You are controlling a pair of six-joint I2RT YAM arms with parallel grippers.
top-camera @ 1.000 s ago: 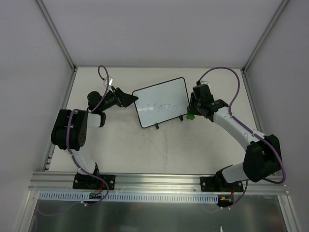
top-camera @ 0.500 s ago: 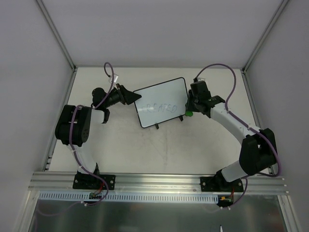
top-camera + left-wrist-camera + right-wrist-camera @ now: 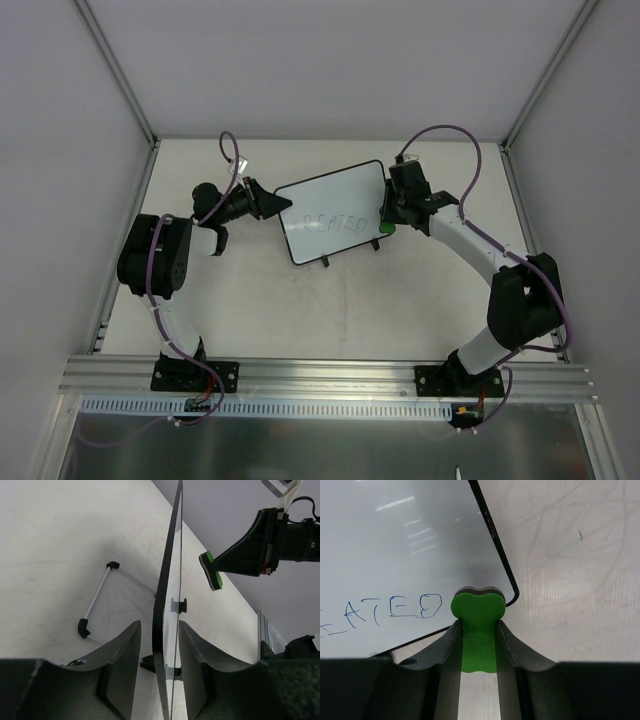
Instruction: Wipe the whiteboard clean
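Note:
The whiteboard (image 3: 335, 212) lies mid-table with "CREATED" handwriting (image 3: 395, 611) in blue on its face. My left gripper (image 3: 278, 203) straddles the board's left edge (image 3: 162, 605). Its fingers stand close on either side, and a thin gap shows beside the frame. My right gripper (image 3: 477, 622) is shut on a green eraser (image 3: 477, 609). In the right wrist view the eraser's tip sits over the board's lower right corner, just right of the last letter. The left wrist view shows the eraser (image 3: 212, 571) hovering beyond the board.
The board's two short black feet (image 3: 325, 262) stick out along its near edge. Its thin metal stand bar (image 3: 95, 600) rests on the table behind it. Grey walls with aluminium posts (image 3: 115, 70) enclose the table on three sides.
The left jaws have narrowed around the board's left edge. The right gripper has carried the eraser up and left, from beside the board to its right corner.

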